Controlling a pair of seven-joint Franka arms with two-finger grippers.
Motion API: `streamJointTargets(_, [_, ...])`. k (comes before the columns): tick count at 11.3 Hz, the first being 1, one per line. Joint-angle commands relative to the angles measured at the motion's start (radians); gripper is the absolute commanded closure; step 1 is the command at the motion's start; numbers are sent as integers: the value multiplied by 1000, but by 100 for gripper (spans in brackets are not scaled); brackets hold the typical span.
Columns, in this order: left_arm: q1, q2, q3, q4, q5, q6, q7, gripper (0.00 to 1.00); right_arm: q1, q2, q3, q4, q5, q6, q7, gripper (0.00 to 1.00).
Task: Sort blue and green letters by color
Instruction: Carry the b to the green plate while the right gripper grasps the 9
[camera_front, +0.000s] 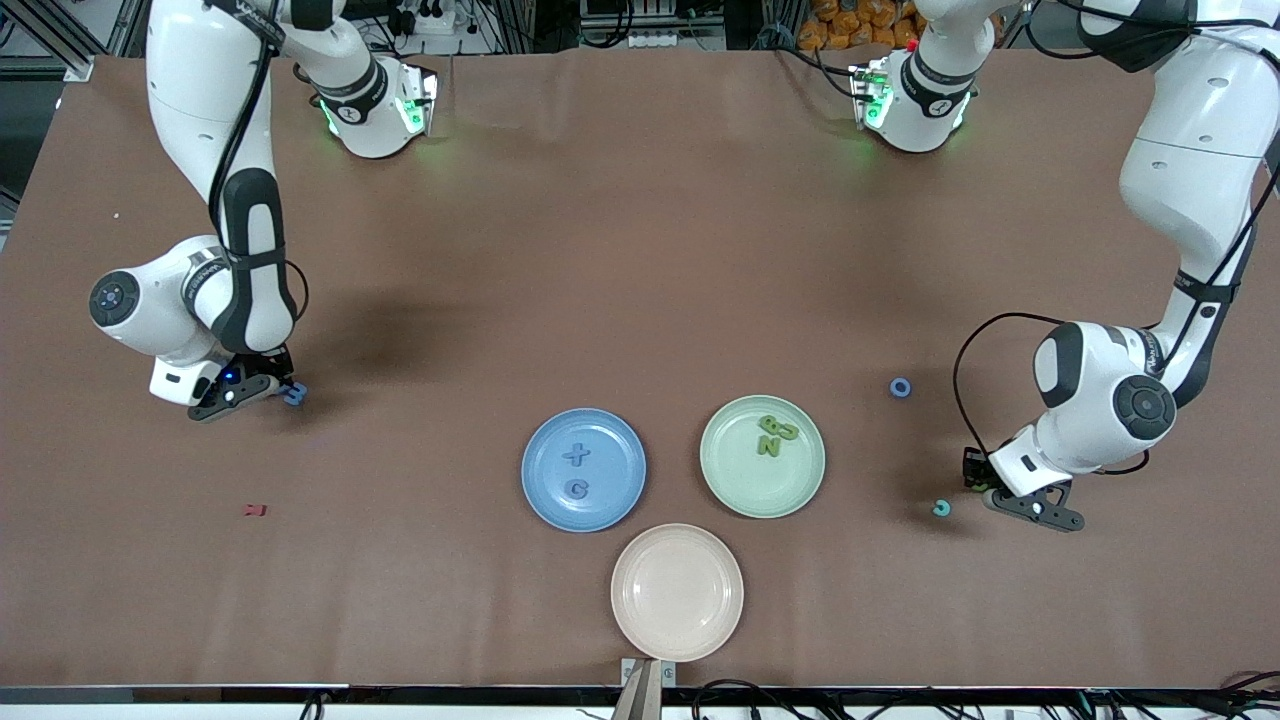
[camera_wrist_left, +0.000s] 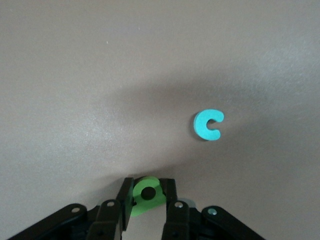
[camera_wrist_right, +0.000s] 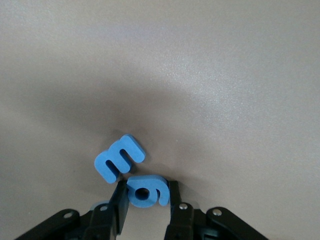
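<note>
On brown table (camera_front: 640, 250), three plates (camera_front: 677, 590) cluster.

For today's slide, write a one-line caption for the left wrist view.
Left gripper shut on a green letter at the brown table, a turquoise letter C lying apart nearby.

green letter (camera_wrist_left: 146, 196): lower part hidden between left claw (camera_wrist_left: 148, 204) fingers, shape unreadable
blue piece (camera_wrist_right: 145, 192): edges covered by right claw (camera_wrist_right: 146, 202) fingers
second blue letter (camera_wrist_right: 119, 157): in front view mostly visible beside right claw
dark red letter (camera_front: 255, 510): too small to read
</note>
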Motion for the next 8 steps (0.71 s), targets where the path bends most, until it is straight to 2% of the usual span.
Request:
streamJointTargets(1, [-22, -50, 1, 5, 14, -43, -67, 91, 0, -18, 2, 10, 35, -6, -15, 100])
streamJointTargets(4, [-112, -114, 7, 5, -22, -133, -230, 91, 0, -21, -4, 88, 35, -78, 8, 100])
streamJointTargets(8, [-323, -142, 52, 6, -54, -161, -623, 91, 18, -18, 7, 206, 35, -165, 163, 100])
